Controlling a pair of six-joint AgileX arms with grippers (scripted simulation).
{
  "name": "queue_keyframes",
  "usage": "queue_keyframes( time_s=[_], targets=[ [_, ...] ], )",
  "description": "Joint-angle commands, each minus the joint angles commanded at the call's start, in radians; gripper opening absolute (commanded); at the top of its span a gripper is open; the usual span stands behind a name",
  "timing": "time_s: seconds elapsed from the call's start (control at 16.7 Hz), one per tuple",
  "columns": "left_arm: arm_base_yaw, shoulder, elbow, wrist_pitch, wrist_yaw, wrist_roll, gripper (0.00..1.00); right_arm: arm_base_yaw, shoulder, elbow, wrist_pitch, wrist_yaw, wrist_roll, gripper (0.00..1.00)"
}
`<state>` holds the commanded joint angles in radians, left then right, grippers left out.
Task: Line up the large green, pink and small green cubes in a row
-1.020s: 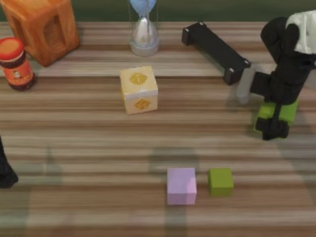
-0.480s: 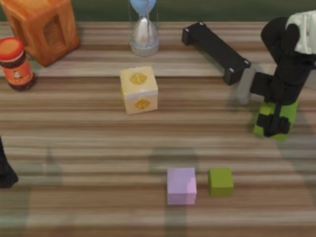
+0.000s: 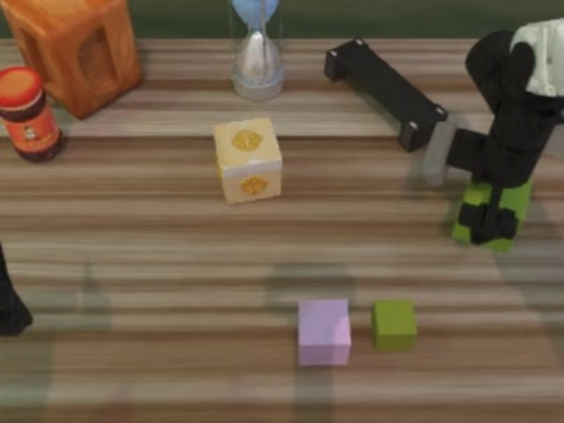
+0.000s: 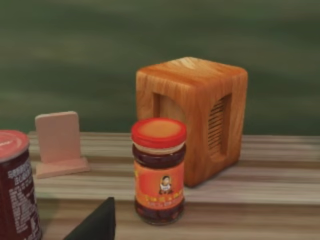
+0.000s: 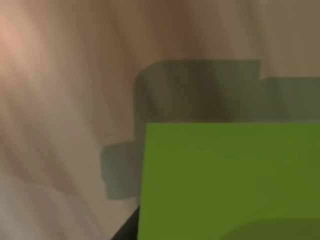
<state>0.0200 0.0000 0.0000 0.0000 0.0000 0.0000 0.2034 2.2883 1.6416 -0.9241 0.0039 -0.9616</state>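
Note:
The large green cube (image 3: 518, 211) sits at the table's right, mostly covered by my right gripper (image 3: 489, 220), which is shut on it from above. In the right wrist view the large green cube (image 5: 230, 180) fills the near part of the picture, its shadow on the table beyond it and a dark finger (image 5: 127, 231) against its side. The pink cube (image 3: 323, 331) and the small green cube (image 3: 393, 323) lie side by side near the front, a small gap between them. My left gripper (image 3: 9, 308) is parked at the left edge, open; one finger (image 4: 97, 225) shows.
A cream cube with orange emblems (image 3: 248, 160) stands mid-table. A wooden box (image 3: 75, 48) and a red-lidded jar (image 3: 28, 113) are at the back left, an hourglass (image 3: 257, 53) at the back middle, and a black bar (image 3: 383, 81) behind the right gripper.
The right gripper's fingers have drawn up slightly over the large green cube, and more of the cube's front edge shows below them. Nothing else has moved.

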Motion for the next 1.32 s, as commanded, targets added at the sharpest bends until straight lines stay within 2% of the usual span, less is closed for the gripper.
queue_keyframes(
  time_s=[0.36, 0.84, 1.14, 1.32],
  targets=[
    [0.0, 0.0, 0.0, 0.0, 0.0, 0.0, 1.0, 0.002, -0.013, 0.013, -0.021, -0.002, 0.004, 0.0],
    [0.0, 0.0, 0.0, 0.0, 0.0, 0.0, 1.0, 0.01, -0.086, 0.152, -0.237, -0.003, 0.001, 0.0],
    [0.0, 0.0, 0.0, 0.0, 0.0, 0.0, 1.0, 0.007, -0.082, 0.154, -0.238, -0.003, 0.004, 0.0],
    [0.0, 0.0, 0.0, 0.0, 0.0, 0.0, 1.0, 0.074, -0.048, 0.22, -0.269, -0.002, 0.039, 0.0]
  ],
)
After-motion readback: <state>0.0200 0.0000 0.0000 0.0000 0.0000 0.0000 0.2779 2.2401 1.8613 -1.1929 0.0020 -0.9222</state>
